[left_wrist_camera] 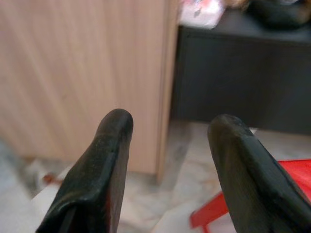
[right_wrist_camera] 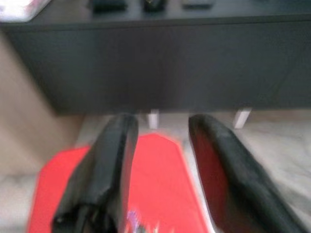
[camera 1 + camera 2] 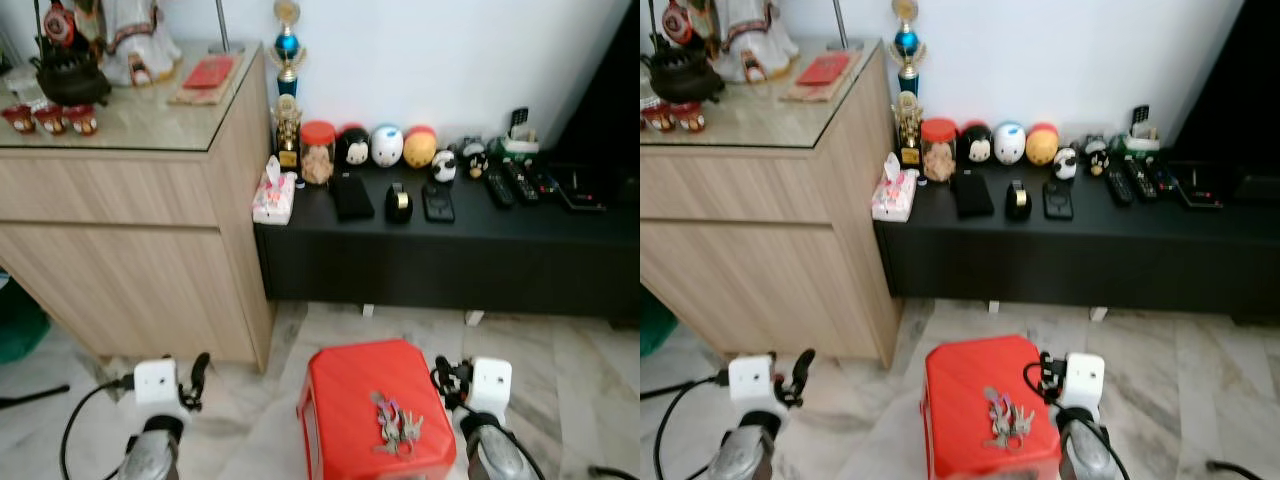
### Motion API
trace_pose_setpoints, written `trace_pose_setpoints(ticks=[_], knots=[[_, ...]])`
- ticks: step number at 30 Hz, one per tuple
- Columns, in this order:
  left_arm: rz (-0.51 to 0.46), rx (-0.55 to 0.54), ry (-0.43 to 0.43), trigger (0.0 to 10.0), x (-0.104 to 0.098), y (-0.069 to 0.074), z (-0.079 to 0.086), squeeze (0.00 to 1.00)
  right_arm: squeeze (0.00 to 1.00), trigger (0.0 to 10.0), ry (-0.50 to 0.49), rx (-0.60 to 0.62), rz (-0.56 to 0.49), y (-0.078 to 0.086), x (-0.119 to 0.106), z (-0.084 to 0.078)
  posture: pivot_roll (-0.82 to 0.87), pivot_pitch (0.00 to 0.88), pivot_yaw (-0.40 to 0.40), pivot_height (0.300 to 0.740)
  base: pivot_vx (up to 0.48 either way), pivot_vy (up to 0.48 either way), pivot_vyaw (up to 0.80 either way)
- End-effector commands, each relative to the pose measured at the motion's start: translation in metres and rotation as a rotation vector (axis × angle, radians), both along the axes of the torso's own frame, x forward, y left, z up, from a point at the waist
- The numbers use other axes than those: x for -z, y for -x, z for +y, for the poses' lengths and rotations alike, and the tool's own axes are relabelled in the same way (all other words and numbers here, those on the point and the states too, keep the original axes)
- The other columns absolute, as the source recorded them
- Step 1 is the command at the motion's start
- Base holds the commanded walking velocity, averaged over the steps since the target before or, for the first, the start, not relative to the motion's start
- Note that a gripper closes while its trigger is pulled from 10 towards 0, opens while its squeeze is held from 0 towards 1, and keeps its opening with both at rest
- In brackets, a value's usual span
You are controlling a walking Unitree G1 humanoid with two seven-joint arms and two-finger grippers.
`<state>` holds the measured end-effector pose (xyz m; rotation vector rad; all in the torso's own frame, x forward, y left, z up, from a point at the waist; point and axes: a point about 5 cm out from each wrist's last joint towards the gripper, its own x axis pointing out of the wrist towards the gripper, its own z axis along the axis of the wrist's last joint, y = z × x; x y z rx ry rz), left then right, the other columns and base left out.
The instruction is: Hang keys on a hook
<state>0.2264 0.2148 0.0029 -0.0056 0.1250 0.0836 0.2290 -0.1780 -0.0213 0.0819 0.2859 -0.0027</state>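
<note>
A bunch of keys [image 3: 395, 422] lies on top of a red plastic stool [image 3: 350, 385] on the floor right in front of me. My right gripper [image 2: 163, 122] hangs just to the right of the stool, a little above its top. It is open and empty, with the red stool [image 2: 155, 165] showing between its fingers. My left gripper [image 1: 170, 124] is low on the left, beside the wooden cabinet. It is open too, with nothing between its fingers.
A light wooden cabinet [image 3: 130, 240] with a glass top stands at the left. A low black bench [image 3: 440, 250] runs along the white wall, carrying a tissue pack [image 3: 275, 195], a jar, round figurines and remotes. The floor is marble tile [image 3: 560, 370].
</note>
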Motion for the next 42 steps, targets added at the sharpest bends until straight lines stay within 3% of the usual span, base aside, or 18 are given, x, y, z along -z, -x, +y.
trace_pose_setpoints(ticks=[1, 7, 9, 16, 27, 42], knots=[[-0.086, 0.052, -0.032, 10.0, -0.018, -0.001, -0.004, 0.00, 0.00, 10.0, 0.004, -0.041, -0.076, -0.002, -0.013, 0.003, -0.04, 0.000, -0.032, 0.740, 0.000, 0.000, 0.00], [-0.122, 0.078, -0.034, 10.0, -0.032, 0.015, -0.007, 0.00, 0.00, 10.0, -0.028, -0.018, -0.162, -0.007, -0.035, 0.003, -0.06, 0.000, -0.021, 0.740, 0.000, 0.000, 0.00], [-0.116, 0.090, -0.044, 10.0, -0.033, 0.021, -0.006, 0.00, 0.00, 10.0, -0.070, 0.052, -0.181, -0.005, -0.039, 0.000, -0.06, 0.000, -0.020, 0.740, 0.000, 0.000, 0.00], [-0.103, 0.097, -0.013, 10.0, -0.038, 0.016, -0.011, 0.00, 0.00, 10.0, -0.060, -0.034, -0.143, 0.006, -0.037, 0.016, -0.07, 0.000, -0.032, 0.740, 0.000, 0.000, 0.00], [-0.102, 0.116, -0.019, 10.0, -0.053, 0.025, -0.015, 0.00, 0.00, 10.0, -0.064, -0.016, -0.128, 0.002, -0.048, 0.007, -0.06, 0.000, -0.030, 0.740, 0.000, 0.000, 0.00], [-0.093, 0.070, -0.034, 10.0, -0.057, 0.016, -0.008, 0.00, 0.00, 10.0, -0.056, -0.021, -0.071, 0.000, -0.047, 0.011, -0.05, 0.000, -0.025, 0.725, 0.000, 0.000, 0.00]])
